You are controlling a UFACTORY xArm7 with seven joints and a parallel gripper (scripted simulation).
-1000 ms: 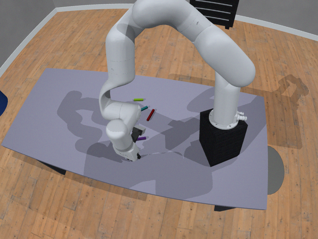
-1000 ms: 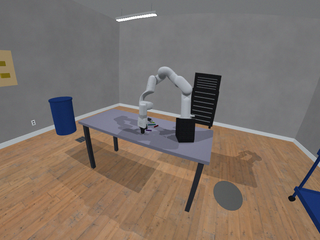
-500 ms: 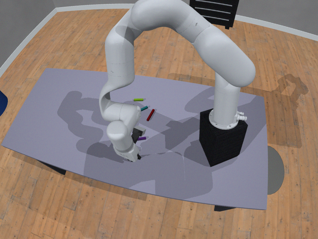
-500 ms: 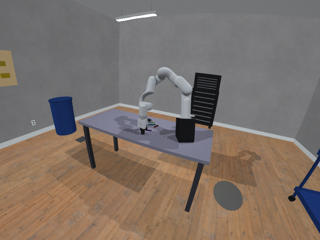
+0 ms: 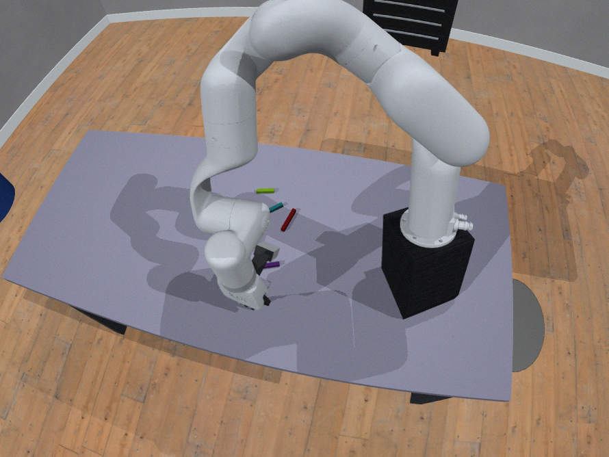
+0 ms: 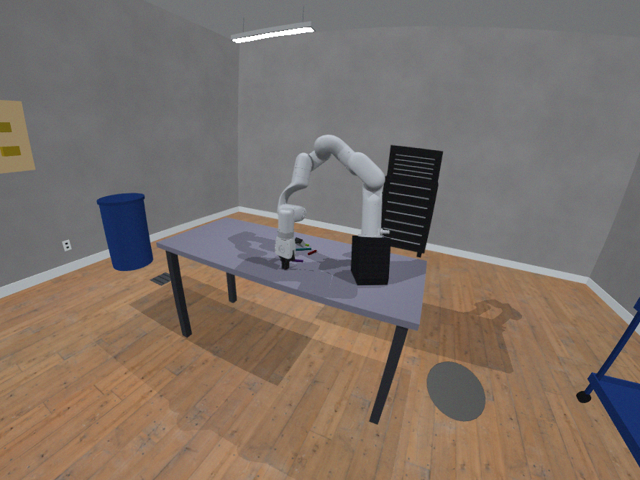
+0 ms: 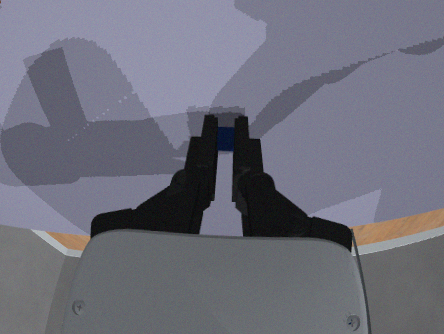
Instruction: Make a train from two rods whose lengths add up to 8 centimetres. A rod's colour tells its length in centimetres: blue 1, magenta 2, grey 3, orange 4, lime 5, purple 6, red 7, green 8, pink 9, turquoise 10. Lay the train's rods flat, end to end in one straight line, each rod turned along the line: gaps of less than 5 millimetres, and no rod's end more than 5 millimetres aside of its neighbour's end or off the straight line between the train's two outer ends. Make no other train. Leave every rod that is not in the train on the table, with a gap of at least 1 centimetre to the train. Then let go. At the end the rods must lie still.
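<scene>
My gripper (image 7: 225,134) is shut on a small blue rod (image 7: 226,138), held low over the grey table near its front part; the gripper also shows in the overhead view (image 5: 265,299) and in the room view (image 6: 285,264). Farther back lie a red rod (image 5: 288,219), a turquoise rod (image 5: 276,206) partly hidden by the wrist, and a lime rod (image 5: 265,190). The blue rod is hidden by the arm in the top and exterior views.
The arm's black base block (image 5: 427,260) stands on the right part of the table. The table's front edge (image 5: 206,344) is near the gripper. A blue barrel (image 6: 124,231) and a black rack (image 6: 411,196) stand on the floor beyond the table.
</scene>
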